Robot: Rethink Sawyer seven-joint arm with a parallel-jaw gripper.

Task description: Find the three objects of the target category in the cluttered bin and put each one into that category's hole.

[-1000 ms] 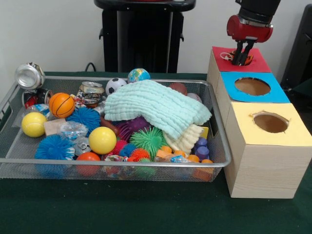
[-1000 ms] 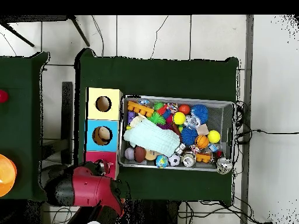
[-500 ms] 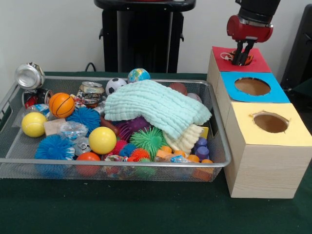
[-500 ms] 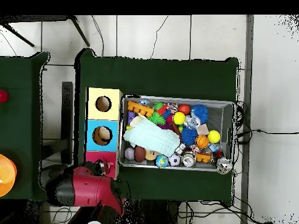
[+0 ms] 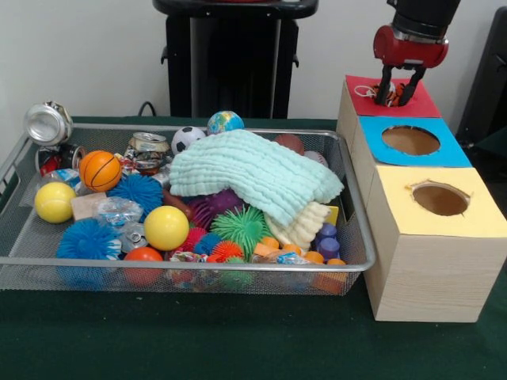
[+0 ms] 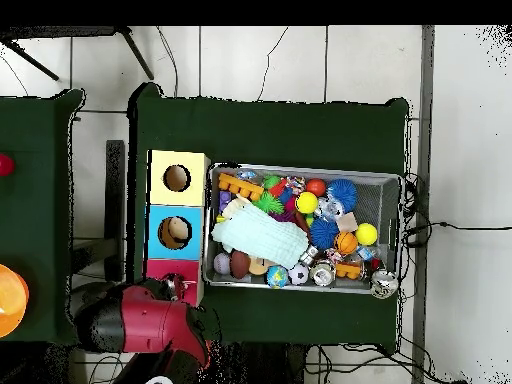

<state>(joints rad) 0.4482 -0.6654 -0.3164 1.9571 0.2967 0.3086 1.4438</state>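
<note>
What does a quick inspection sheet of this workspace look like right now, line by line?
Surface: green cloth table, nothing loose seen.
Job's things: wire bin crammed; wooden box with red hole, blue hole, yellow hole.
Clutter: mint cloth draped over toys; balls, spiky balls, crushed cans.
Gripper: gripper open above the red hole.
Cables: black cable behind the bin.
Surroundings: black stand, white wall.

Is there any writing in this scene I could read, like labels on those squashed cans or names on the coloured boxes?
No text can be read anywhere.
Crushed metal drink cans: printing shows, too blurred to read.
Crinkled clear plastic wrappers: marks too small to read.
Small globe-patterned ball: map pattern only, no legible words.
Red, blue and yellow box tops: plain, no writing.
</note>
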